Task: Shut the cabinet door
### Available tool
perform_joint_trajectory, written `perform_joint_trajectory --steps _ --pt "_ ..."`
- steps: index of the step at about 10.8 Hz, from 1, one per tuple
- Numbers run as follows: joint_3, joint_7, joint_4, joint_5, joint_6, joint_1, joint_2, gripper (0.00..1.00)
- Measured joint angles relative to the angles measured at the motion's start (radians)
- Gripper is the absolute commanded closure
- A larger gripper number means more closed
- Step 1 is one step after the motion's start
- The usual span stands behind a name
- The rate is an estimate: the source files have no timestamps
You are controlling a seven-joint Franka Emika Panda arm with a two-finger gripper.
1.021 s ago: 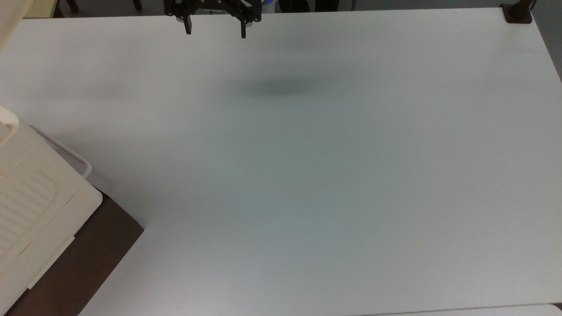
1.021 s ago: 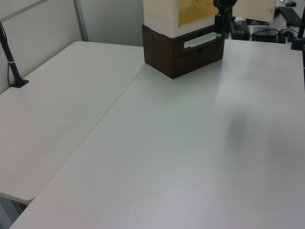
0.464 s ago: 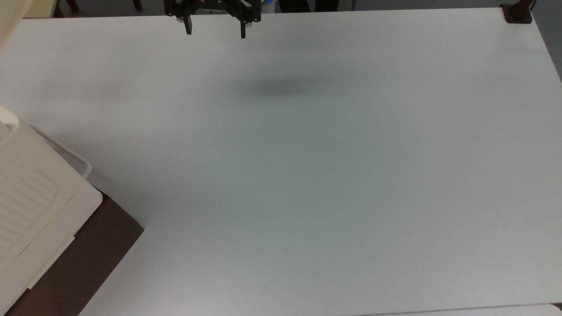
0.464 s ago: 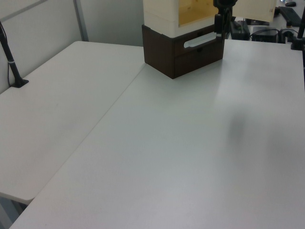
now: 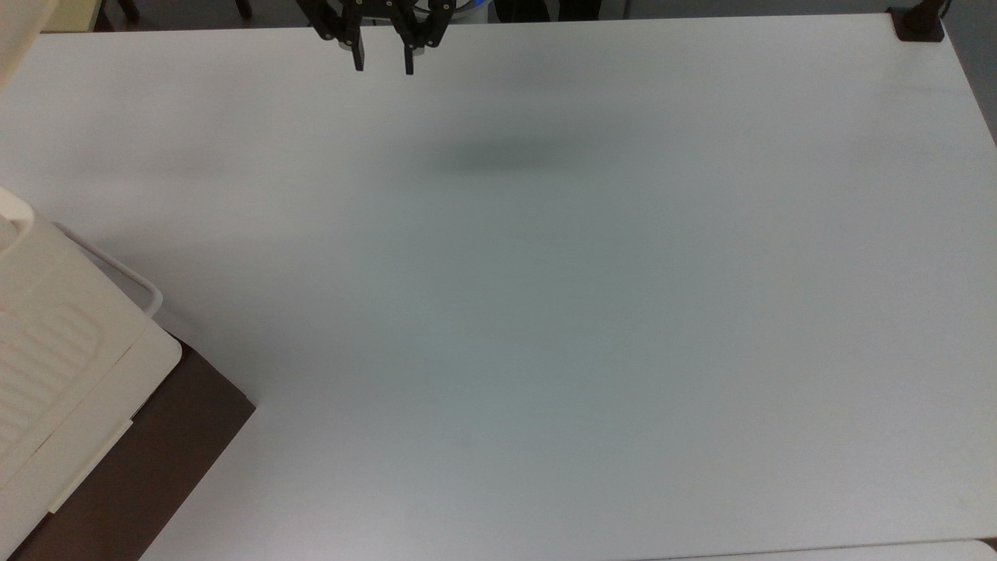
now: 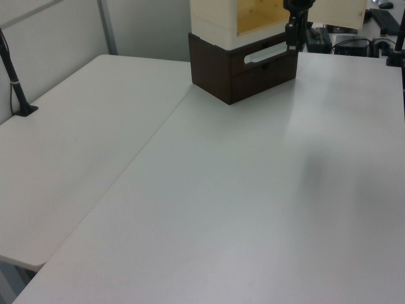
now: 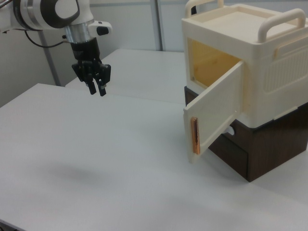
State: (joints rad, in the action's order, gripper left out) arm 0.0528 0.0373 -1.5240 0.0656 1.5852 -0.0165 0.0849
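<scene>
The cream cabinet (image 7: 269, 72) stands on a dark brown base (image 7: 255, 154) at the right view's right. Its cabinet door (image 7: 216, 113) is swung out, open, with an orange-brown strip (image 7: 195, 136) on its free edge, and the yellow inside (image 7: 209, 60) shows. In the left view the cabinet door (image 6: 345, 12) juts out at the top right. My gripper (image 7: 97, 91) hangs above the table, far to the right view's left of the door, open with a narrow gap and holding nothing. The gripper (image 5: 383, 66) is at the top view's upper edge, and the cabinet (image 5: 54, 351) at the lower left.
The white table (image 5: 545, 312) stretches between gripper and cabinet. A white rounded wire bar (image 5: 125, 276) sticks out beside the cabinet. A black clamp post (image 5: 919, 19) sits at the top view's upper right corner. A second table (image 6: 76, 145) adjoins in the left view.
The gripper's fingers have drawn much closer together. The arm has stayed at about the same spot, and the cabinet and its door have not moved.
</scene>
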Motion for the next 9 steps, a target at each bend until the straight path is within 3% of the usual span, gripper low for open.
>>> perform_joint_trajectory --steps 6,9 --pt "-0.010 0.007 0.029 0.001 0.000 -0.024 -0.006 1.00" --pt "-0.064 -0.003 0.099 0.001 0.000 -0.066 -0.023 1.00"
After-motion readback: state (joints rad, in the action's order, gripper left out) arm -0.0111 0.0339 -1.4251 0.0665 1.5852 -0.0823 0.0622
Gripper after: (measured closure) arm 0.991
